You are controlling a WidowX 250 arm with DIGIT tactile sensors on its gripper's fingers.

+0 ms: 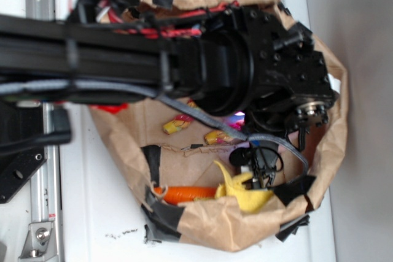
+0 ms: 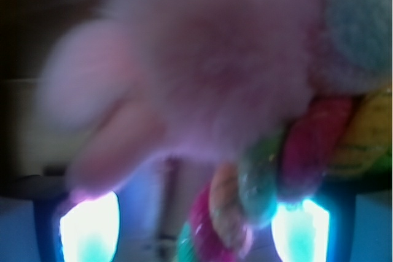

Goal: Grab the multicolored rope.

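Access to the paper bag: tight and largely blocked.

The black robot arm (image 1: pixel 184 59) fills most of the opening of the brown paper bag (image 1: pixel 209 225), leaving open floor only toward its lower left. There, an orange carrot-like toy (image 1: pixel 187 194) and a yellow cloth toy (image 1: pixel 245 191) crowd the bag wall. In the wrist view, a blurred pink plush toy (image 2: pixel 202 72) lies directly in front, overlapping the multicolored rope (image 2: pixel 295 157); the rope lies across the lower centre, between the fingers.
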